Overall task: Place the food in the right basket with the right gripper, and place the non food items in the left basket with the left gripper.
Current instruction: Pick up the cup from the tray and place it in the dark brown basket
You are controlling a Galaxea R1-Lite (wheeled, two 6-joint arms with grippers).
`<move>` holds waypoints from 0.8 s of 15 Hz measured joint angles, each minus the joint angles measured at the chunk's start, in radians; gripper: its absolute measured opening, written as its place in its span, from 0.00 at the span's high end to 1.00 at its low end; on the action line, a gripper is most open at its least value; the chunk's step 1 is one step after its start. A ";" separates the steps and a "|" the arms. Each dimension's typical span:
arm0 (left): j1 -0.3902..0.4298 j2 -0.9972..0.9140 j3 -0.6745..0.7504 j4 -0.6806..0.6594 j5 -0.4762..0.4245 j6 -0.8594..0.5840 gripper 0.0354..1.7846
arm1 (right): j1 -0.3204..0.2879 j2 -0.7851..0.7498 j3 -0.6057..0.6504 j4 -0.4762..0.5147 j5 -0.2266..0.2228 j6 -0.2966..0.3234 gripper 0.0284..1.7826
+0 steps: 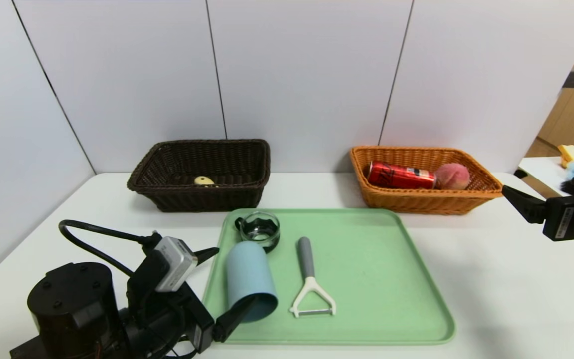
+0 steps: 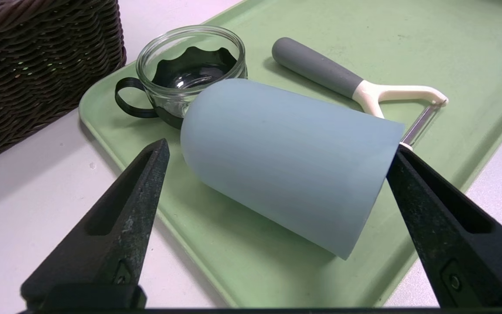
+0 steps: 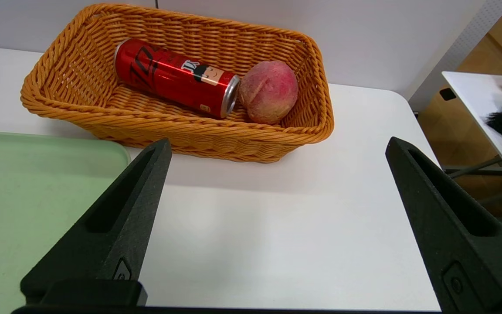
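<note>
A pale blue cup lies on its side at the left of the green tray. My left gripper is open and straddles it end to end, one finger by the rounded base, the other at the rim. Behind the cup stands a glass cup in a black holder, and beside it lies a grey-handled peeler. The orange right basket holds a red can and a peach. My right gripper hangs open and empty near it.
The dark brown left basket at the back left holds a small yellow object. White wall panels close the back of the table. A second table with soft items stands off to the right.
</note>
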State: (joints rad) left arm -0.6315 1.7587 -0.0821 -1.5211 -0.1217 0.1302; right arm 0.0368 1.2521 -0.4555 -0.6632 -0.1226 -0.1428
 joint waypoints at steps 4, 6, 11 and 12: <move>-0.008 0.029 -0.002 0.000 0.007 0.082 0.06 | 0.000 -0.010 0.000 0.002 0.002 0.000 0.05; -0.008 0.049 -0.013 0.000 0.010 0.143 0.06 | 0.000 -0.014 0.001 0.001 0.002 0.000 0.05; -0.007 0.073 -0.052 0.000 0.038 0.190 0.06 | 0.000 -0.021 0.010 0.004 0.004 0.001 0.05; -0.007 0.075 -0.060 0.000 0.039 0.191 0.06 | 0.000 -0.024 0.010 0.004 0.010 0.001 0.05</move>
State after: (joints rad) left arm -0.6383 1.8338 -0.1423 -1.5215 -0.0826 0.3217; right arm 0.0364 1.2285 -0.4453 -0.6589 -0.1130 -0.1417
